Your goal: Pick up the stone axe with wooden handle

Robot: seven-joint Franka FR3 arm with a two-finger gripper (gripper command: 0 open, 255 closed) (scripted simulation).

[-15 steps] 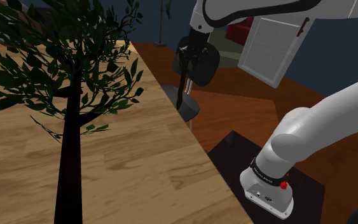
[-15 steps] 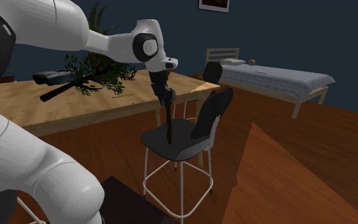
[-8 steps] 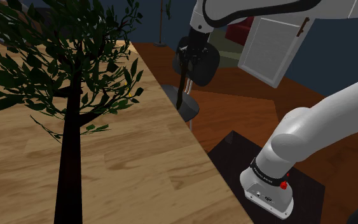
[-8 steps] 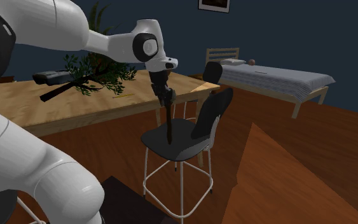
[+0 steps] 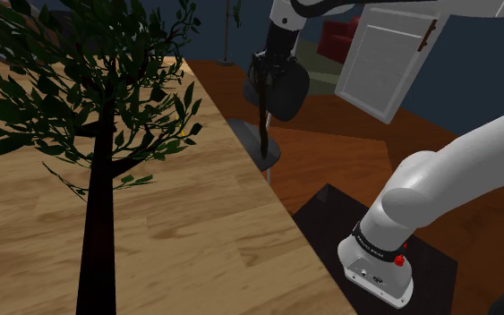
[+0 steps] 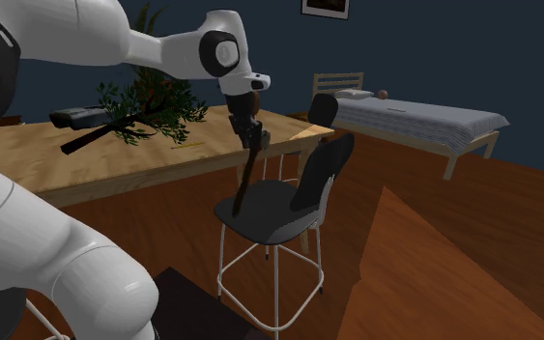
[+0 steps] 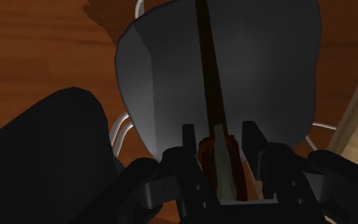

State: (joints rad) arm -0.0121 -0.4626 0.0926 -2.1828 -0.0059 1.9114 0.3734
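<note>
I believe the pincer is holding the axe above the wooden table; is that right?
Not quite: the pincer holds the axe above the chair seat, beside the table, as the wrist view shows.

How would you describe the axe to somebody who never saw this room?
Beside the wooden table stands a dark chair on white legs. Above its seat, the black gripper clasps the axe: the one thin dark stick slanting down toward the seat.
</note>
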